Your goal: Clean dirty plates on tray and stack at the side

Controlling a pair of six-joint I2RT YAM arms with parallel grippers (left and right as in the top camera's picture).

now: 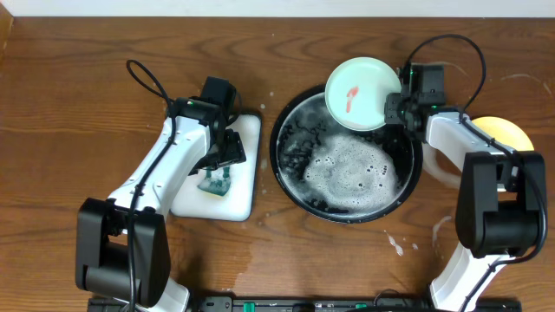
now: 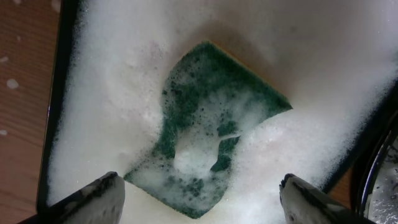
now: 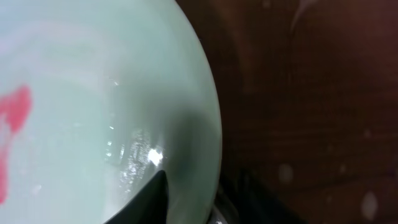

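On the streaked brown tabletop (image 1: pixel 69 104) we see the black tray (image 1: pixel 286 173) with foam (image 1: pixel 351 173) pooled in it, and another black tray full of white foam (image 1: pixel 247 130) to its left. The mint-green plate (image 1: pixel 368 74) sits over the first tray's far right rim, its red smear (image 1: pixel 350 97) unwashed. A yellow plate (image 1: pixel 507 132) lies further right, half hidden by the arm. Our right gripper (image 1: pixel 395 108) is closing on the mint-green plate's edge, one finger (image 3: pixel 155 193) on the wet inner face. Our left gripper (image 2: pixel 202 186) hangs wide apart over the soapy sponge (image 2: pixel 205 106). We judge the coming hold shallow and slick: scrubbing pressure could lever the plate free and drop it.
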